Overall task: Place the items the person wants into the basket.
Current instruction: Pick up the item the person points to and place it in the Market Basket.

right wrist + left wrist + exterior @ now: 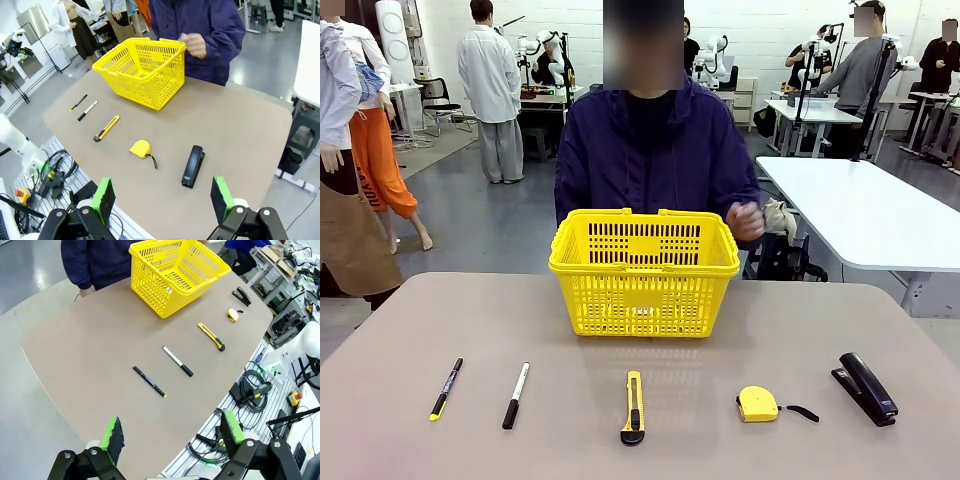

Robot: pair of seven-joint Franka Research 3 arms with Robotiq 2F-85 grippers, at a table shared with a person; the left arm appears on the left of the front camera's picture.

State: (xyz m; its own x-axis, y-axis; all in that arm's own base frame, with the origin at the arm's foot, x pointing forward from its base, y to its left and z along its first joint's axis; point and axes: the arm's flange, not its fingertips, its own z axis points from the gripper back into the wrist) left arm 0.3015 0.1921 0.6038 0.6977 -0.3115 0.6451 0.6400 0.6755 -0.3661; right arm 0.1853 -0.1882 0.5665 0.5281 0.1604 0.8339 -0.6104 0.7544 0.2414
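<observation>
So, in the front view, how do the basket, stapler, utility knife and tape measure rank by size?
1. Basket, by far.
2. Stapler.
3. Utility knife and tape measure: unsure, the knife longer, the tape measure chunkier.

Glossy grey floor (480, 215), white wall (760, 25) behind, long white table (865, 210) beyond the tan worktop's (420, 330) far right corner, black office chair (440, 97) far left, even indoor light
</observation>
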